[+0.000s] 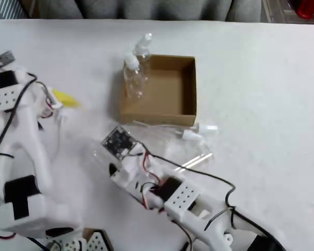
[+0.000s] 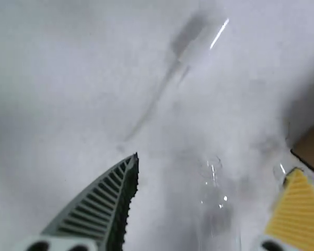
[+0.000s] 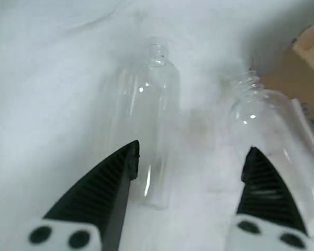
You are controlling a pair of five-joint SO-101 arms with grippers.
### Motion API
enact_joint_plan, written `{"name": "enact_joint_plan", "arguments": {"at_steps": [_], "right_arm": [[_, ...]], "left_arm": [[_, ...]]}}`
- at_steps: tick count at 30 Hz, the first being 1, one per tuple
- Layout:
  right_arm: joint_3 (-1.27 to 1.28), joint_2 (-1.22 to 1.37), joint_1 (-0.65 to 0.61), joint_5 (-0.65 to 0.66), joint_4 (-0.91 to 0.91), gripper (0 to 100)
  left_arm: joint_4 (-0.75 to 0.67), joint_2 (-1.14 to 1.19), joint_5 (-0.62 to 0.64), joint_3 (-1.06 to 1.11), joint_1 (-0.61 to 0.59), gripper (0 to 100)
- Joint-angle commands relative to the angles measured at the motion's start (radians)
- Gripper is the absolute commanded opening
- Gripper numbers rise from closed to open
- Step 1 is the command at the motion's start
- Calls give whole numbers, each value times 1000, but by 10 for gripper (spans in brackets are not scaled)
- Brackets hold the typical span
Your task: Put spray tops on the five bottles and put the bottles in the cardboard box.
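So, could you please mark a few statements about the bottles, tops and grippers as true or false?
1. Two capped bottles stand upright at the edge of the box. True.
2. The right gripper is shut on a bottle. False: it is open, over two lying bottles on the table.
3. Those lying bottles have spray tops on. False: their necks are bare.
4. A spray top lies on the table beside the box. True.
5. The left gripper is open. True.
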Motion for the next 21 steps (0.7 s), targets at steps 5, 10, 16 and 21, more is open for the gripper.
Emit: {"name": "enact_joint_plan", "arguments": {"at_steps": [5, 10, 16, 21], "right_arm": [[-17, -102, 61, 29, 67, 180], [-17, -120, 93, 29, 91, 193], [-15, -120, 113, 29, 91, 192], [-14, -120, 113, 29, 91, 191]], "left_arm": [[-15, -242, 18, 270, 147, 397], [-133, -351, 21, 485, 220, 397], [-245, -360, 23, 657, 269, 396], [-391, -335, 84, 721, 271, 396]]}}
